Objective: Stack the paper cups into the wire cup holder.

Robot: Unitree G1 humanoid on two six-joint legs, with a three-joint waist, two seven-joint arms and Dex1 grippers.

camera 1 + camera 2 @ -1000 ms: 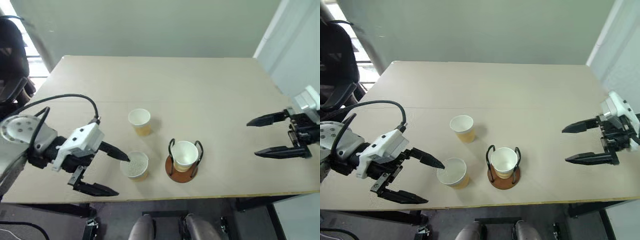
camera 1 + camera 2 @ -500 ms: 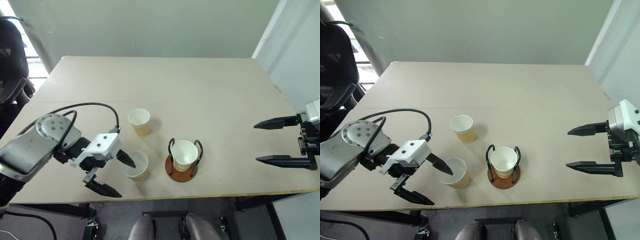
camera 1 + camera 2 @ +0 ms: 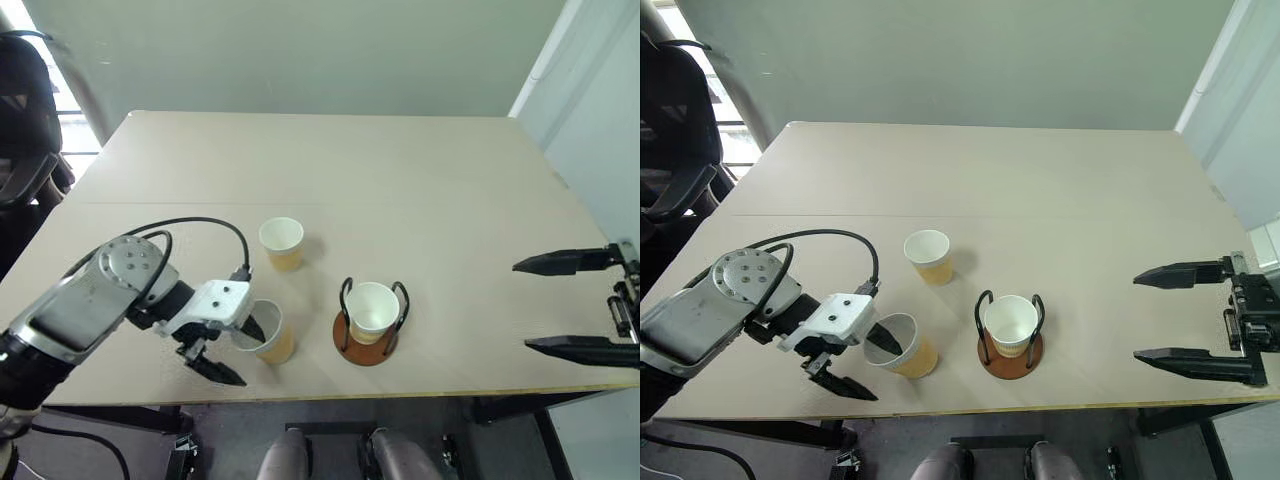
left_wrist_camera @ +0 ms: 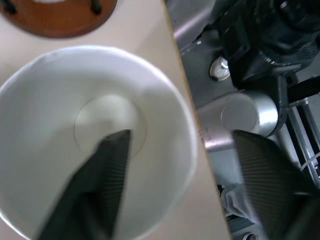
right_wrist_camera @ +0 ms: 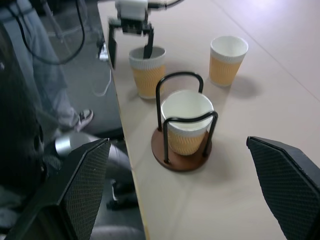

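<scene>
Three paper cups are on the table. One stands upright inside the wire cup holder [image 3: 349,349], filling it [image 3: 371,308]. Another cup [image 3: 281,242] stands free behind and to the left. The front cup [image 3: 281,348] leans toward my left gripper [image 3: 252,360], near the table's front edge. One finger [image 4: 107,165] is inside this cup [image 4: 50,115]. The other finger is outside, off the table edge, with a gap to the rim. Far to the right my right gripper [image 3: 1136,316] hangs wide open and holds nothing.
The table [image 3: 400,180] has a wide bare stretch behind and to the right of the cups. Its front edge runs just below the front cup and the holder. A black chair [image 3: 675,110] stands off the table's left side.
My left gripper sank and slid right, one finger going deeper into the front cup while the jaws narrowed; that cup now leans. My right gripper drew back toward the right edge.
</scene>
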